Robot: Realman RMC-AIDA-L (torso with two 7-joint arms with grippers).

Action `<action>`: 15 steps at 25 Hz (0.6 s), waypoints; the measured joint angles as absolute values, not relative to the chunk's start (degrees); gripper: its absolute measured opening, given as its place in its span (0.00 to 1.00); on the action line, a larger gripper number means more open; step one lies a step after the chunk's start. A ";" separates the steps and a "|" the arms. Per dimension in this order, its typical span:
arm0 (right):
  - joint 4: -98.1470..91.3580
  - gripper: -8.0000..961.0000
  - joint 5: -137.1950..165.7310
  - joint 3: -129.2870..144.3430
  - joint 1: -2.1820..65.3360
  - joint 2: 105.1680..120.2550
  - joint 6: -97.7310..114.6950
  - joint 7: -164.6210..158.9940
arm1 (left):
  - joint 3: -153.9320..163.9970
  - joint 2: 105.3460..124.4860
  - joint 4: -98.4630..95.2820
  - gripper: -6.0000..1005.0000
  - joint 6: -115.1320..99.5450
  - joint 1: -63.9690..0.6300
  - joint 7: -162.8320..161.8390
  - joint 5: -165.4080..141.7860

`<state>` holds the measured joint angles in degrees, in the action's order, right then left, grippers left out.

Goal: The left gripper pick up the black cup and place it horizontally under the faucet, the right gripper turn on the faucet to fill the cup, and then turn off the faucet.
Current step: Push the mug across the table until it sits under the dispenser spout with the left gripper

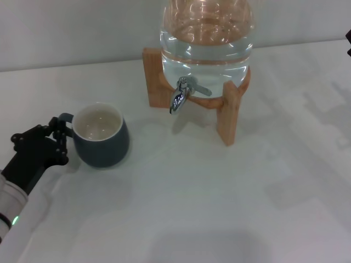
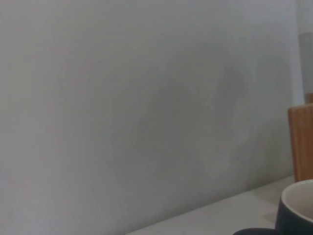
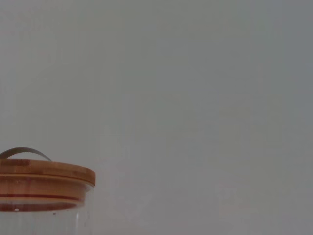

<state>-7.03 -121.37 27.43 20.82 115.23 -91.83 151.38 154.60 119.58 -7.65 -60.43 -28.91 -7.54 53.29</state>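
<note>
The black cup (image 1: 101, 137) stands upright on the white table (image 1: 181, 208), cream inside showing, its loop handle turned toward my left gripper (image 1: 61, 140). That black claw sits right against the cup's handle side, low at the left of the head view. The cup's rim (image 2: 298, 208) also shows in the left wrist view. To the cup's right, the chrome faucet (image 1: 181, 94) points down from the clear water jar (image 1: 207, 38) on its wooden stand (image 1: 227, 118). Only a dark sliver of the right gripper (image 1: 349, 36) shows at the right edge, high and far from the faucet.
The jar's wooden lid (image 3: 44, 178) with a thin metal handle appears in the right wrist view against a plain wall. A leg of the wooden stand (image 2: 301, 142) shows in the left wrist view. Bare table lies between the cup and the stand.
</note>
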 joint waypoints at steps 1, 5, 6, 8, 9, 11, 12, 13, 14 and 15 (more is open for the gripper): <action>-7.03 0.89 -121.37 27.43 20.82 115.23 -91.83 151.38 | 154.60 119.58 -7.65 0.09 -60.43 -28.91 -7.54 53.28; -6.93 0.89 -121.37 27.46 20.87 115.23 -91.99 151.66 | 154.60 119.59 -8.54 0.09 -58.72 -29.91 -7.55 52.41; -6.91 0.89 -121.37 27.48 20.89 115.23 -92.03 151.67 | 154.60 119.61 -8.64 0.09 -58.46 -30.06 -7.55 52.17; -6.88 0.89 -121.37 27.50 20.93 115.23 -92.17 151.68 | 154.60 119.62 -9.05 0.09 -57.91 -30.33 -7.56 51.47; -6.87 0.89 -121.38 27.52 20.92 115.23 -92.24 151.68 | 154.60 119.62 -9.63 0.09 -57.25 -30.59 -7.56 50.89; -6.83 0.89 -121.38 27.70 20.93 115.23 -92.35 151.69 | 154.60 119.62 -9.86 0.09 -57.03 -30.69 -7.56 50.60; -6.80 0.89 -121.38 27.84 20.93 115.23 -92.36 151.69 | 154.60 119.62 -9.96 0.09 -56.99 -30.81 -7.56 50.36; -6.80 0.89 -121.38 28.00 20.92 115.23 -92.37 151.70 | 154.60 119.63 -10.03 0.09 -56.96 -30.94 -7.56 50.02; -6.80 0.89 -121.38 28.08 20.92 115.23 -92.38 151.70 | 154.60 119.64 -10.09 0.09 -56.92 -31.05 -7.56 49.77; -6.81 0.89 -121.38 28.13 20.92 115.23 -92.42 151.70 | 154.60 119.66 -10.35 0.09 -56.75 -31.18 -7.56 49.37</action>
<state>-6.81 -121.38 28.13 20.92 115.23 -92.42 151.70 154.60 119.66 -10.35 -56.75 -31.18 -7.56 49.37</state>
